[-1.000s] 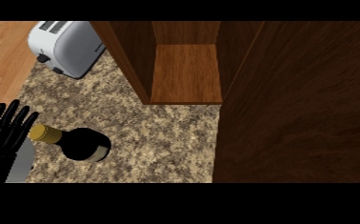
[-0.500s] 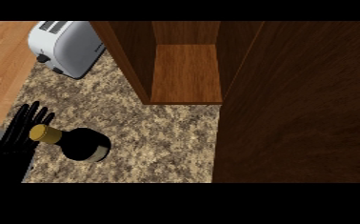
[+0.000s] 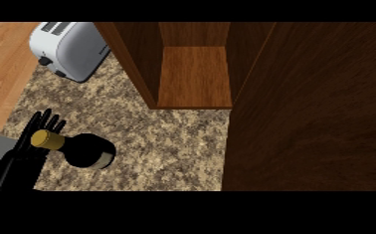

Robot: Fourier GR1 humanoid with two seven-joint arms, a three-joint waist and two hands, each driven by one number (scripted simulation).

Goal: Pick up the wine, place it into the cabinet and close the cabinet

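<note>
The wine bottle (image 3: 89, 151), dark with a gold cap (image 3: 47, 139), stands on the speckled counter (image 3: 172, 143) at the lower left. My left hand (image 3: 25, 159) is just left of it and touches the neck. Its fingers (image 3: 46, 122) are straight and point up past the cap, and part of the palm is hidden by the neck. The hand is open. The wooden cabinet (image 3: 195, 78) stands open at the top centre, showing a bare shelf. Its dark door (image 3: 308, 108) is swung out and fills the right side. My right hand shows nowhere.
A silver toaster (image 3: 70, 49) sits on the counter at the top left, beside the cabinet's left wall (image 3: 132, 63). A light wooden strip (image 3: 11, 68) runs along the counter's left edge. Granite surface stretches between the bottle and the cabinet opening.
My left hand has moved right and a little down, from the frame's left edge to the bottle's neck. The bottle and the cabinet have not moved.
</note>
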